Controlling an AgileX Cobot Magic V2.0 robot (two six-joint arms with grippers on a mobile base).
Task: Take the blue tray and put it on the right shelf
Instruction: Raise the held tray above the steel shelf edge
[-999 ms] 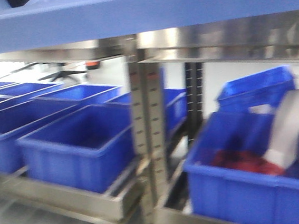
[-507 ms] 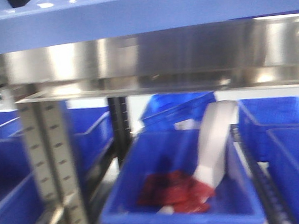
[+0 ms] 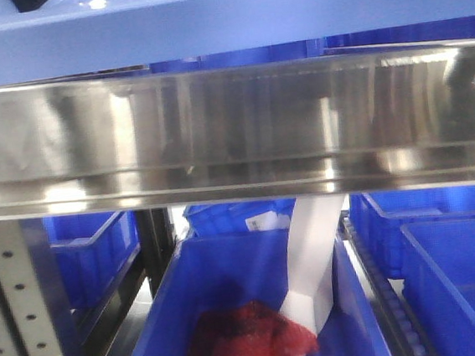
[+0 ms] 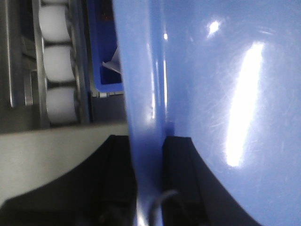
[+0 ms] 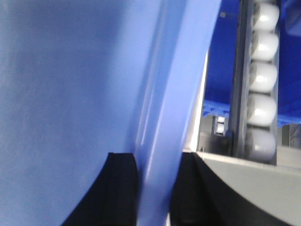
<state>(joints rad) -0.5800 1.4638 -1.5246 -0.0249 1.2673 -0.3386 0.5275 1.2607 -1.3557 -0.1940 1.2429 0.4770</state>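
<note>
The light blue tray [image 3: 222, 19] spans the top of the front view, held just above the steel front rail of the right shelf [image 3: 233, 132]. In the left wrist view my left gripper [image 4: 148, 181] is shut on the tray's left rim [image 4: 146, 94], one black finger on each side. In the right wrist view my right gripper [image 5: 157, 188] is shut on the tray's right rim [image 5: 174, 94]. The tray's glossy floor [image 4: 235, 94] fills most of both wrist views [image 5: 61, 84].
Below the rail a deep blue bin [image 3: 234, 313] holds a red thing [image 3: 249, 337] and a white strip [image 3: 313, 263]. More blue bins [image 3: 446, 250] stand to the right and left. A perforated upright [image 3: 19, 308] stands at the lower left. White rollers [image 4: 56, 61] [image 5: 261, 80] line the shelf sides.
The view has swung right and closed in: the steel rail now fills the middle of the frame, the upright has slid to the far left, and the left rack's bins have gone from view.
</note>
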